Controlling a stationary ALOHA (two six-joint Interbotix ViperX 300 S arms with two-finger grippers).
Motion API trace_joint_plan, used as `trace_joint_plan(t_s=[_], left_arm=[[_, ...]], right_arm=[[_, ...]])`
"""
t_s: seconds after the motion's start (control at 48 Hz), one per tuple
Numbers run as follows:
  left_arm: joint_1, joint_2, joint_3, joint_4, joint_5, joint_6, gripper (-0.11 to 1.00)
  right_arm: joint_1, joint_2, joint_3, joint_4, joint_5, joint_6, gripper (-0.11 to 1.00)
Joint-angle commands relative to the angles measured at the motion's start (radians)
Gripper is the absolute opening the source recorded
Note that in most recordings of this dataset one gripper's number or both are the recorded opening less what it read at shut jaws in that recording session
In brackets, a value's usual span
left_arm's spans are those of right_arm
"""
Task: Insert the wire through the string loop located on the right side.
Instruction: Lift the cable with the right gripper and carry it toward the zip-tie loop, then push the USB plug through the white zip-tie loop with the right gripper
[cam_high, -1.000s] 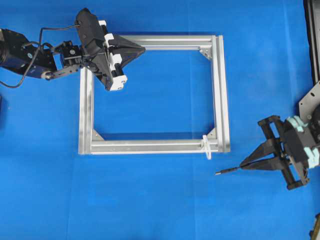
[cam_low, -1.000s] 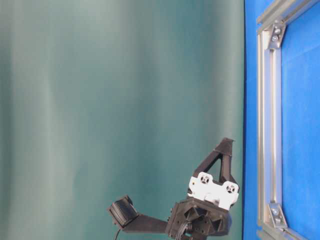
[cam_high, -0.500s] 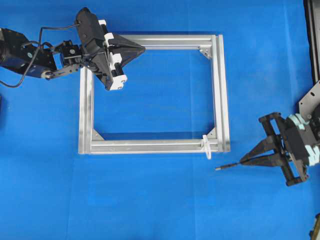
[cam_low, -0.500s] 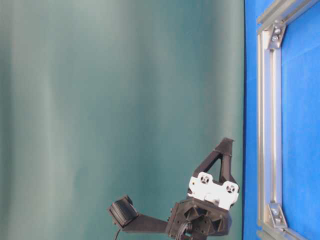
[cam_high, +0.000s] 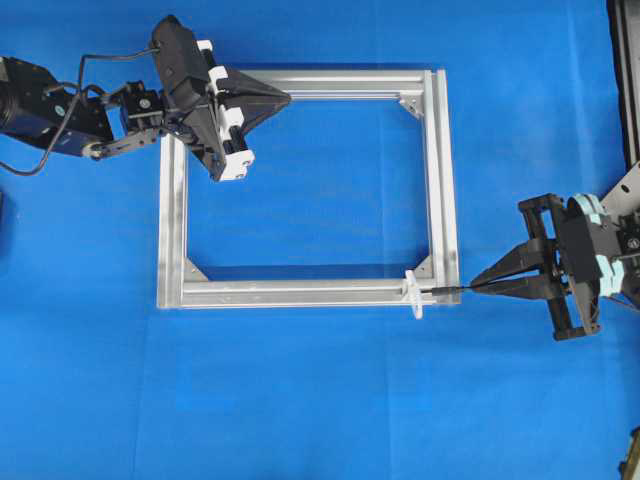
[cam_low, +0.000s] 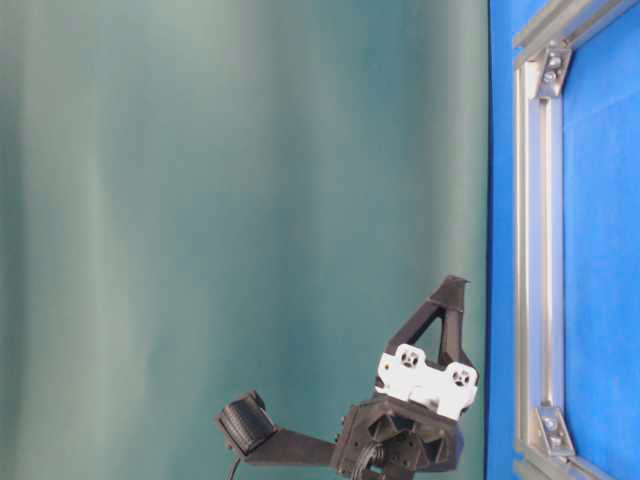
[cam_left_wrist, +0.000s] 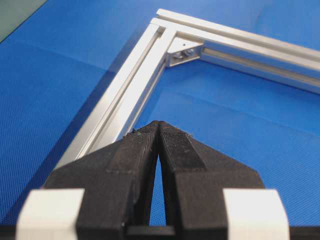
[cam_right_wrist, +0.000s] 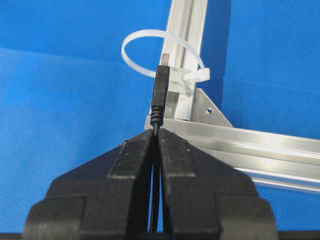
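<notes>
The right tool (cam_high: 474, 284) is clamped on the thin black wire with the small dark plug at its end (cam_right_wrist: 161, 95); in the right wrist view the two black fingers (cam_right_wrist: 131, 165) are pressed together with the cable pinched between them just behind the plug. The plug projects forward from the fingertips and points at the small white plastic string loop (cam_right_wrist: 150, 50), which stands up from the lower right corner of the rectangular silver aluminium frame (cam_high: 300, 292). In that view the plug tip overlaps the loop's opening; whether it has entered the loop cannot be told. In the overhead view the wire (cam_high: 446, 290) lies across the frame's right rail, its tip just beside the string loop (cam_high: 412, 292).

The left tool (cam_high: 283, 97) is closed with nothing between its fingers (cam_left_wrist: 135, 150), which meet at their tips in the left wrist view. It sits over the upper left part of the frame, above the top rail, well apart from the loop.

The frame lies flat on the blue cloth-covered surface (cam_high: 320, 400). A silver triangular corner bracket (cam_left_wrist: 183, 50) shows in the left wrist view at a frame corner ahead of the left tool.
</notes>
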Motion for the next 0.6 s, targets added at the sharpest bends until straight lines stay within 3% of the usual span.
trace_joint_plan(t_s=[0.0, 0.583], left_arm=[[-0.002, -0.032, -0.009, 0.002, -0.009, -0.002, 0.0], [-0.003, -0.032, -0.009, 0.003, -0.008, -0.002, 0.0]], right_arm=[[-0.003, -0.003, -0.006, 0.002, -0.012, -0.002, -0.03], [-0.003, -0.003, -0.006, 0.0, -0.02, -0.002, -0.03]])
